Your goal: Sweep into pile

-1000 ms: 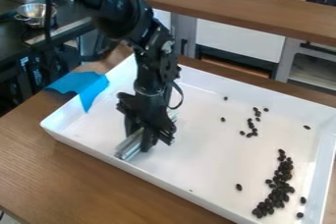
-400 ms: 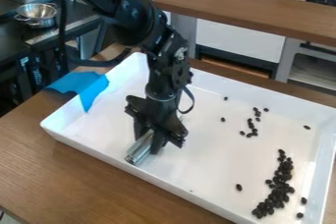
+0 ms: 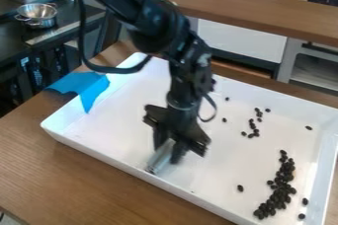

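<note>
In the camera view, a metal bar (image 3: 157, 163) is clasped by the gripper (image 3: 169, 155), whose fingers are closed around it, just inside the near long edge of the white tray (image 3: 105, 157). The bar is held at a slant, its lower end pointed toward that edge; its upper part is hidden by the fingers, and whether the tray floor is touched by it cannot be told. Part of the tray's far long edge is covered by the arm (image 3: 155, 26), which is itself cut off at the top.

Toward the near right corner, most of the dark beans (image 3: 282, 189) are gathered in a long, uneven band, overlapped too closely to be counted; that corner of the tray is cut off by the bottom of the view. A few strays are scattered beside the band. A smaller loose group (image 3: 253, 128) is seen nearer the far edge, with single beans spread around it. By the near edge, a tiny dark speck (image 3: 192, 191) is too small to be identified. The left short edge is overlapped by blue tape (image 3: 82, 87). A metal colander (image 3: 37, 14) is set on a dark surface beyond.
</note>
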`<state>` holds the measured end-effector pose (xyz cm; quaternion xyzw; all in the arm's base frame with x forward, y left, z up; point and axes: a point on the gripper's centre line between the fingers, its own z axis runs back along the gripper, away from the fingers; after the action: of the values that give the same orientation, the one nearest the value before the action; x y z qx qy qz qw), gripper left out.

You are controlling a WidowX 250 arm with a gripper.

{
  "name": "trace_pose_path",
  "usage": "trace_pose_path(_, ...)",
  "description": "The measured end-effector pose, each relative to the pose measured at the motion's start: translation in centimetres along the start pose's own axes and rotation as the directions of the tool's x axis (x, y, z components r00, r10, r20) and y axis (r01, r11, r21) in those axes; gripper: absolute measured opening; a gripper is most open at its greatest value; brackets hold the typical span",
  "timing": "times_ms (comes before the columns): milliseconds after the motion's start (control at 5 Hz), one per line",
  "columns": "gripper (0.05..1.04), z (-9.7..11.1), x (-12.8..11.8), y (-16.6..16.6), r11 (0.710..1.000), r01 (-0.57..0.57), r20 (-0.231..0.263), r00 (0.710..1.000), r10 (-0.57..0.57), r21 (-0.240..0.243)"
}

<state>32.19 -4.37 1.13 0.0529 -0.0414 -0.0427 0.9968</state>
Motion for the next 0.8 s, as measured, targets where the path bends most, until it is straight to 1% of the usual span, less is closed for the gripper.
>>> trace_pose_path(400, 0.383, 0.5, -0.4, -4.3, 0.999, 0.017, -0.018, 1.0, -0.018, -0.035)
trace_pose_path(600, 0.383, 0.7, -0.2, -6.8, 0.997, 0.006, -0.023, 1.0, -0.007, -0.074)
trace_pose_path(800, 0.383, 0.9, 0.3, -8.5, 0.993, -0.037, -0.044, 0.999, 0.032, -0.116)
